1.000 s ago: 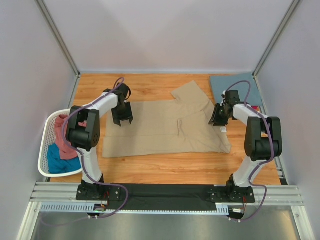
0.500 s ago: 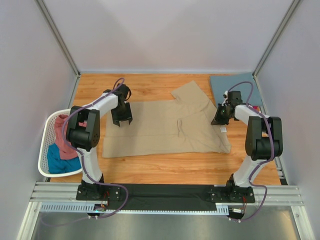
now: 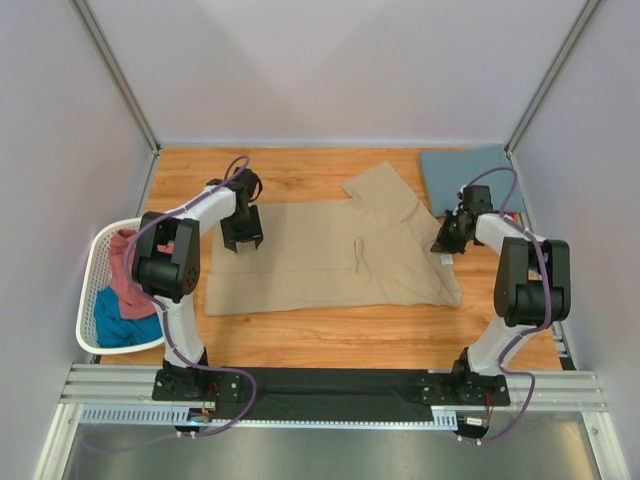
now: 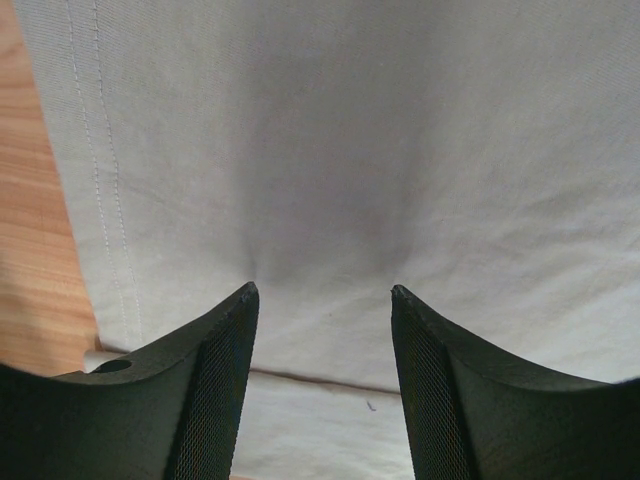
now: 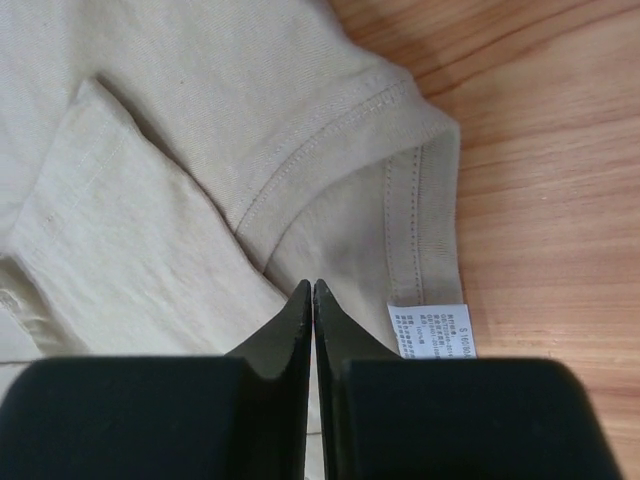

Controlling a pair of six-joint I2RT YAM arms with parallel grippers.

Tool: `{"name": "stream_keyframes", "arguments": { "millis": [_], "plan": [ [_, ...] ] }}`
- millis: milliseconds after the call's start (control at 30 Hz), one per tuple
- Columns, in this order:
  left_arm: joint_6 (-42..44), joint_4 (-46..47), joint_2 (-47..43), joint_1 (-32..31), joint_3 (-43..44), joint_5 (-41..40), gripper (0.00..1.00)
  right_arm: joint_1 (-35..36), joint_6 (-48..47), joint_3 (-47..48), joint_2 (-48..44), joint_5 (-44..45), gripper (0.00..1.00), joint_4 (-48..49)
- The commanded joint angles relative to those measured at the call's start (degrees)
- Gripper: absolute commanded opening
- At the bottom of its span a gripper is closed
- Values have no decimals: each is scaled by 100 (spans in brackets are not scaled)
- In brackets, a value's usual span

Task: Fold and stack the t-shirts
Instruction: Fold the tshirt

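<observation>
Your left claw is spread wide just above the tan t-shirt. In its own camera the stitched hem runs to its left, with the wooden table beyond. Your right claw is pressed together, its tips down at that shirt's collar, the white neck label just to their right. Whether it has pinched any cloth cannot be told.

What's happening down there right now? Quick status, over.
Left claw open over tan shirt. Right claw shut at its collar, by white label. Shirt partly folded, near side turned in. Nothing on top of it.
</observation>
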Motion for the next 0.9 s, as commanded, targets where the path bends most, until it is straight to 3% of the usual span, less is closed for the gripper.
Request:
{"name": "stream_keyframes", "arguments": {
  "millis": [0, 67, 300, 467, 867],
  "plan": [
    [-57, -65, -1, 18, 14, -69, 63, 3, 37, -9, -332, -242, 4, 120],
    [-57, -91, 25, 18, 58, -60, 63, 3, -7, 17, -403, -550, 18, 41],
    [-48, -109, 130, 18, 146, 124, 63, 3, -269, -106, -632, -656, 33, -337],
    [-57, -100, 104, 18, 111, 177, 63, -14, -560, -27, -131, -472, 35, -513],
    [-31, -100, 60, 18, 208, 265, 63, -59, -578, -71, -245, -32, 35, -1023]
  ]
}}
